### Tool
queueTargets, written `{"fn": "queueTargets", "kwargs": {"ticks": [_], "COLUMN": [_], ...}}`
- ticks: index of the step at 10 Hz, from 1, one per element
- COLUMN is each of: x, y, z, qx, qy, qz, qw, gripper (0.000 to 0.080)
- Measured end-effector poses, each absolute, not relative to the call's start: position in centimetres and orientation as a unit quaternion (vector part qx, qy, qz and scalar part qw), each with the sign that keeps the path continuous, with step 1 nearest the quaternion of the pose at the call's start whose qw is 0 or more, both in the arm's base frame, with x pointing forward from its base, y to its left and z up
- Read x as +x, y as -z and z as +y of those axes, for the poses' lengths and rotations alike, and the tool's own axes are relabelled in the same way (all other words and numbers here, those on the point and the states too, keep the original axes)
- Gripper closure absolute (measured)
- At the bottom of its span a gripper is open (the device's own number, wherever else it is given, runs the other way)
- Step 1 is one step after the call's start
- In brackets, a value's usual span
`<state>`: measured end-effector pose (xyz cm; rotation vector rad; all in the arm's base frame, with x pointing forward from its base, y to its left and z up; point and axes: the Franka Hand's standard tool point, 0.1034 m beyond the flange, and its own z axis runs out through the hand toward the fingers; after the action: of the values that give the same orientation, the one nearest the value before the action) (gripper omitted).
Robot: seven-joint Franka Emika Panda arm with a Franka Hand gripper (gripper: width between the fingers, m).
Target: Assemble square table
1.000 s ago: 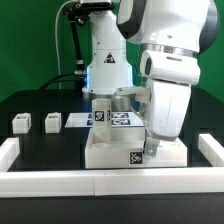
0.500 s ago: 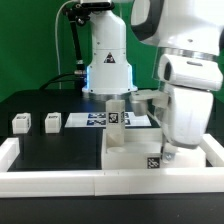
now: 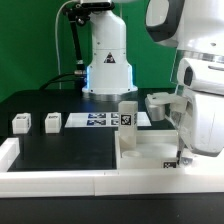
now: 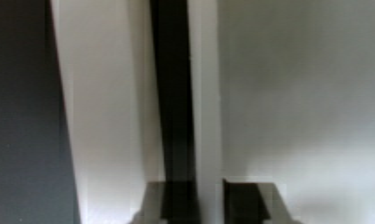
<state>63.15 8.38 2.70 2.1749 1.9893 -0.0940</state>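
The white square tabletop (image 3: 140, 156) lies flat at the exterior view's right, against the front rail. One white tagged leg (image 3: 127, 113) stands upright on it. My gripper (image 3: 181, 158) is down at the tabletop's front edge, just right of the middle, shut on its raised rim. In the wrist view the rim (image 4: 205, 100) runs as a white strip between my two dark fingertips (image 4: 171, 206), and my gripper (image 4: 205, 205) is closed on it. Two loose leg blocks (image 3: 20, 123) (image 3: 52, 122) sit at the left.
The marker board (image 3: 97, 119) lies at the back middle, by the robot's base (image 3: 106, 70). White border rails run along the front (image 3: 60, 181) and the left (image 3: 8, 150). The black table (image 3: 60, 150) shows between the leg blocks and the tabletop.
The tabletop, with its upright leg, has slid toward the exterior view's right, with my gripper holding its rim. The two loose leg blocks have not moved.
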Motion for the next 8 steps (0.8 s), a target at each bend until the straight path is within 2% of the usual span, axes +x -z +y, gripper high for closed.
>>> {"fn": "queueTargets", "kwargs": {"ticks": [3,4,5,7,8], "x": [62.5,62.0,61.4,60.5,60.4], "y": [-2.4,-2.4,-2.4,-2.5,-2.6], "z": [8.0,8.0,8.0,8.1,8.1], "qx": [0.733,0.733,0.733,0.733,0.733], "qy": [0.045,0.055,0.064,0.078,0.081], "qz": [0.673,0.673,0.672,0.672,0.672], "qw": [0.093,0.087,0.082,0.073,0.071], "gripper": [0.0733,0.0521,0.0521,0.0203,0.0203]}}
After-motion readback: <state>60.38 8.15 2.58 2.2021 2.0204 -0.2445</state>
